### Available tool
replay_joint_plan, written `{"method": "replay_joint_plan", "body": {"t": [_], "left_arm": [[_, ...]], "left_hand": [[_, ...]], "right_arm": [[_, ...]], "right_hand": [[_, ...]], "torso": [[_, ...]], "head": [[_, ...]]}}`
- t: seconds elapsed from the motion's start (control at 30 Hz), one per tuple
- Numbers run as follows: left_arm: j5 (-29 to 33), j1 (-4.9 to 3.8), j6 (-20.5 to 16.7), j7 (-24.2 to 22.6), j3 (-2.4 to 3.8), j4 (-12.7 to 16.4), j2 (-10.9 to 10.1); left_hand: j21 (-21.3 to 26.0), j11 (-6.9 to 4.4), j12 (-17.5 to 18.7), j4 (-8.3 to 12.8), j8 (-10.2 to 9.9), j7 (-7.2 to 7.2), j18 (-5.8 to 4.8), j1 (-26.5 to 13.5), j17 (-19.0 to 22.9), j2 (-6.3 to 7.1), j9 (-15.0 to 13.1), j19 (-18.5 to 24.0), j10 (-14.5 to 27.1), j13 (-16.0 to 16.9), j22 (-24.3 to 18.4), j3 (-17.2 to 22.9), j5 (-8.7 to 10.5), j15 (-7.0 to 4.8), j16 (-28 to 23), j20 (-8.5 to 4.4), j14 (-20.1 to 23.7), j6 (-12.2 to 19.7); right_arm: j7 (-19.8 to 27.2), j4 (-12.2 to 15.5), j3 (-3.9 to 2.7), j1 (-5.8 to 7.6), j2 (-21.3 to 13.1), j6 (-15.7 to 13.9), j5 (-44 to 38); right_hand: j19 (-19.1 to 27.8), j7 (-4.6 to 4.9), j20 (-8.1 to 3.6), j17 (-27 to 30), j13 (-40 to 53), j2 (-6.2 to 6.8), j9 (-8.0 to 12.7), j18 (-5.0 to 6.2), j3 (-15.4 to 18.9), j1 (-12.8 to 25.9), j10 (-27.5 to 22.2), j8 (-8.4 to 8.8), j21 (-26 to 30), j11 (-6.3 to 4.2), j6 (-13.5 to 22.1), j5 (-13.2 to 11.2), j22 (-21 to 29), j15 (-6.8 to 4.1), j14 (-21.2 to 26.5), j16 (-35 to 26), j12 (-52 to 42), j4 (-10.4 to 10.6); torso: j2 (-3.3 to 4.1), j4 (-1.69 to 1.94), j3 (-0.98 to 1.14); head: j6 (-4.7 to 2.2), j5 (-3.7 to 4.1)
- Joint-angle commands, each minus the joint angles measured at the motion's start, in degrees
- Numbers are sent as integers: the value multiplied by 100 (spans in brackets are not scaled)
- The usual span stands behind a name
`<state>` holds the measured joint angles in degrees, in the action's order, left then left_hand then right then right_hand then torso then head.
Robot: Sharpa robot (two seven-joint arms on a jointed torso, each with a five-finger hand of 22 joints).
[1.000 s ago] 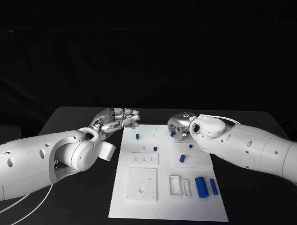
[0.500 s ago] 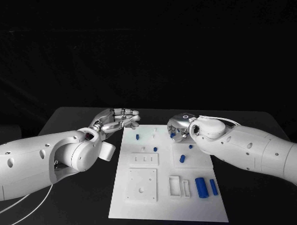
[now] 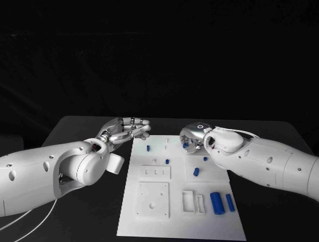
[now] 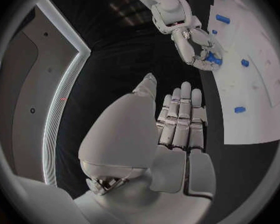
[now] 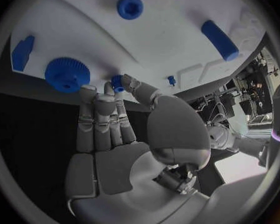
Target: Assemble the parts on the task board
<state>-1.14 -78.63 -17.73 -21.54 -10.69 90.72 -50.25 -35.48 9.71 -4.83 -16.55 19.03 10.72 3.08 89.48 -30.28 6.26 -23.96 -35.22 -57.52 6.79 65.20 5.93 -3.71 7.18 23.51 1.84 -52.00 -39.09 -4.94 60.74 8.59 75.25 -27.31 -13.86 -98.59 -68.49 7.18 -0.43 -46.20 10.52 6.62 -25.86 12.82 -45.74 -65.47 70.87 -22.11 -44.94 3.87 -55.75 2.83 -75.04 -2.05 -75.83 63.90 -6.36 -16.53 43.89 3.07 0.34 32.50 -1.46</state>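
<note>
Now right hand [image 3: 192, 139] at far right edge of white flat task board [image 3: 181, 222], fingertips [image 5: 118, 84] pinching small blue part [image 5: 117, 81]. Keep pinch firm, lift straight, align over seat before pressing. Blue toothed gear [image 5: 67, 74] just beside; avoid knocking it. Left hand [image 3: 126, 128] hovers off board's far left corner above black desk [image 3: 86, 126], fingers apart, holding nothing.

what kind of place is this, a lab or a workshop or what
Probably a robotics lab or test cell. A white task board with small blue parts lies on a black table against a dark backdrop, and the left hand and right hand reach over it; nothing homely is in sight.
</note>
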Motion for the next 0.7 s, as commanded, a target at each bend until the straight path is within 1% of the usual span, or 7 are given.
{"method": "replay_joint_plan", "body": {"t": [0.03, 0.13, 0.37, 0.43, 0.47, 0.6, 0.7], "left_arm": [[-22, -20, 67, -66, 6, -7, 3], [-22, -20, 66, -66, 6, -20, 3], [-21, -24, 61, -66, 6, -36, 12], [-21, -25, 58, -66, 6, -35, 15], [-21, -27, 56, -65, 6, -35, 16], [-21, -33, 50, -64, 6, -36, 20], [-22, -41, 40, -71, 6, -31, 31]], "left_hand": [[21, -8, 25, 7, -37, 131, 52, -22, -6, 16, 0, 23, -1, 0, -8, 33, 16, 35, -32, -5, -10, 32], [21, -9, 25, 7, -36, 131, 52, -21, -7, 17, 0, 23, -2, 0, -8, 34, 16, 35, -33, -5, -10, 32], [21, -10, 28, 7, -36, 129, 52, -20, -9, 18, -1, 24, -4, 1, -8, 35, 17, 35, -36, -4, -11, 31], [22, -11, 28, 7, -36, 129, 51, -19, -10, 18, -1, 24, -4, 1, -8, 35, 17, 35, -37, -4, -11, 31], [21, -11, 29, 7, -36, 128, 51, -19, -11, 18, -1, 24, -4, 1, -8, 36, 17, 36, -38, -4, -11, 30], [22, -11, 30, 6, -36, 128, 51, -18, -12, 19, -1, 25, -5, 1, -8, 36, 17, 36, -39, -4, -12, 30], [22, -11, 31, 7, -36, 128, 51, -18, -13, 20, -1, 25, -6, 1, -8, 36, 17, 36, -40, -4, -12, 30]], "right_arm": [[-147, 75, -13, 2, -16, -255, -75], [-177, 129, -35, 21, -16, -320, -75], [-252, 196, -71, 77, 48, -454, -81], [-294, 201, -80, 93, 73, -498, -86], [-307, 181, -81, 110, 107, -517, -87], [-321, 120, -81, 124, 204, -539, -86], [-341, 54, -82, 134, 301, -576, -86]], "right_hand": [[-113, -7, -69, 2, 2, -19, -11, 218, -45, 3, 240, -36, -34, -47, -46, -2, -126, -104, 81, 33, 0, 4], [-115, -12, -73, 3, 8, -11, -15, 218, -59, 1, 246, -39, -49, -50, -57, -2, -125, -106, 79, 37, 3, 4], [-117, -17, -77, 5, 16, 3, -19, 218, -78, 0, 254, -40, -71, -52, -70, -2, -124, -108, 77, 44, 11, 4], [-117, -18, -78, 6, 18, 7, -20, 218, -84, -1, 256, -40, -77, -53, -73, -2, -123, -109, 77, 46, 12, 4], [-119, -20, -80, 6, 21, 12, -21, 218, -91, -3, 259, -39, -85, -53, -76, -2, -123, -109, 75, 49, 15, 5], [-129, -21, -85, 8, 26, 23, -23, 218, -103, -5, 263, -38, -103, -54, -81, -2, -122, -110, 75, 53, 20, 7], [-131, -21, -86, 9, 27, 25, -24, 218, -107, -4, 264, -37, -109, -54, -82, -2, -122, -111, 75, 54, 22, 8]], "torso": [[-8, -4, -3], [-10, -5, -5], [-1, 3, -2], [2, 9, -4], [5, 14, -6], [7, 10, -3], [11, 14, -8]], "head": [[-12, -9], [-26, -15], [-56, -14], [-64, -18], [-68, -33], [-75, -56], [-86, -63]]}}
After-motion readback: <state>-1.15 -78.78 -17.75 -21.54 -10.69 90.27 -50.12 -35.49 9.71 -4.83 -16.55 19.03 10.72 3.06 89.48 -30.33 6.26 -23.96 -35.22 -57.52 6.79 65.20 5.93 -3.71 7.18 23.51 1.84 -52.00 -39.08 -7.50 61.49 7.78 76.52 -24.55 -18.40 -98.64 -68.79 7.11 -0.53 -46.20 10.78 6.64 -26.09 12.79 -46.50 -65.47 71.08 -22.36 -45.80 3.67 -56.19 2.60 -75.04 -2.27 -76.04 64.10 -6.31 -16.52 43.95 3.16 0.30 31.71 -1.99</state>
